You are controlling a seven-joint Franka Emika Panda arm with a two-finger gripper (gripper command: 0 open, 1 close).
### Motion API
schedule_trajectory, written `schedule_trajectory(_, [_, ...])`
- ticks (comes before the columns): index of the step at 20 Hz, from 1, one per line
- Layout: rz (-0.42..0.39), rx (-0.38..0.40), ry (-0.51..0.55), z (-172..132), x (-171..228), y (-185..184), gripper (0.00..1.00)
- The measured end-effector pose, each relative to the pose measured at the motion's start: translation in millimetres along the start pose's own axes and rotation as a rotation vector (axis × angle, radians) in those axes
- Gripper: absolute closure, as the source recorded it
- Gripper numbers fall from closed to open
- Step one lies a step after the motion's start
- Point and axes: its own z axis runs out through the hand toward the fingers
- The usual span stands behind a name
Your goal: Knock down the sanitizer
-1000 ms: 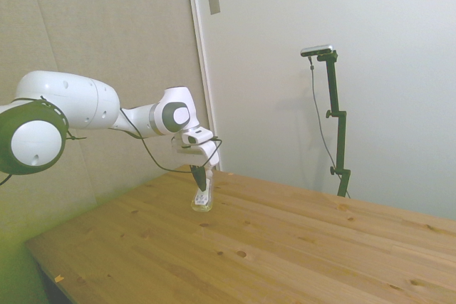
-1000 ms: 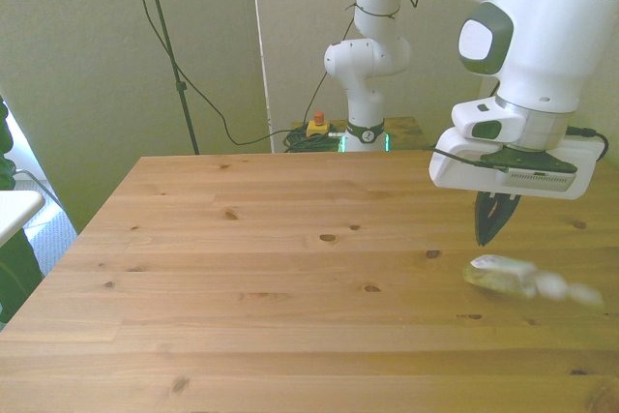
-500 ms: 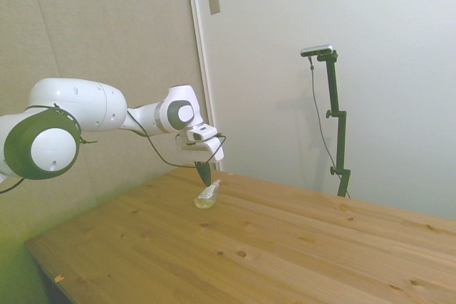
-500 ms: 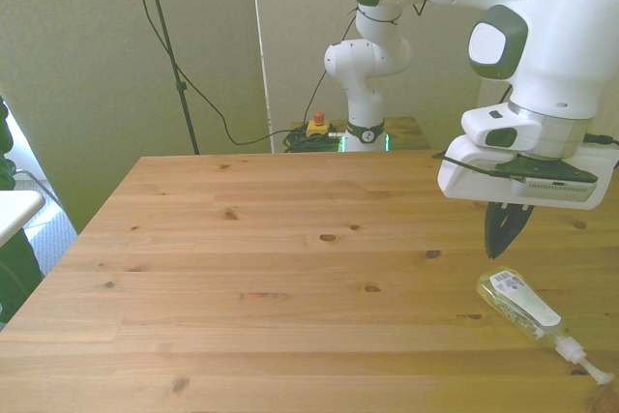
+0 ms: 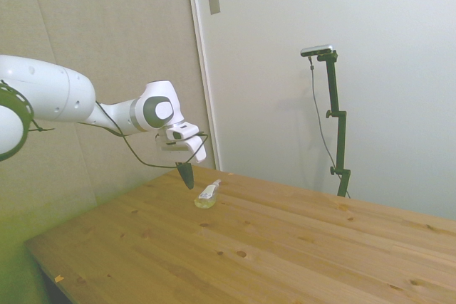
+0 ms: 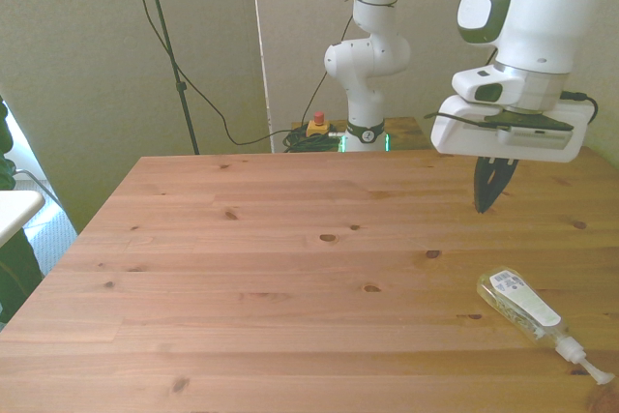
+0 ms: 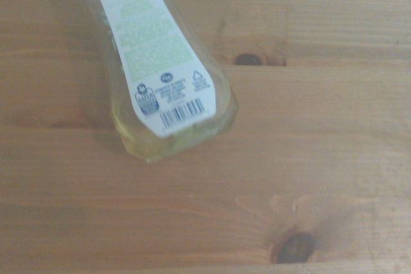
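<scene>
I see the sanitizer [image 6: 529, 311] lying flat on its side on the surface [image 6: 271, 278], near the front view's right edge, with its white pump top pointing toward the near corner and its label facing up. From my wrist camera I look right down on the bottle [image 7: 157, 68], and I can read that it is flat against the wood, with a bit of yellow liquid inside it at its base. So I think the knocking down is done. The best thing for me now is to be gentle: lift the arm away, go slow, and not bump the bottle so it rolls off the edge, because it lies close to the corner. I would not push it again. The pincer [image 6: 486, 202] hangs in the air above the wood, apart from the bottle and a little farther back on the surface. In the side view the pincer [image 5: 187, 179] is just beside the bottle [image 5: 207, 196] but not touching it. Its two dark fingers look pressed together into one thin point, with no gap that I can see, and there is nothing between them. It holds nothing and touches nothing
</scene>
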Motion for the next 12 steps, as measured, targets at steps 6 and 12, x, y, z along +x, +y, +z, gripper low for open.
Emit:
schedule_trajectory(6, [-0.007,0.000,-0.001,-11.9,-25.2,39.0,0.00])
schedule_trajectory(12, [-0.017,0.003,0.001,-17.9,-43.8,72.1,0.00])
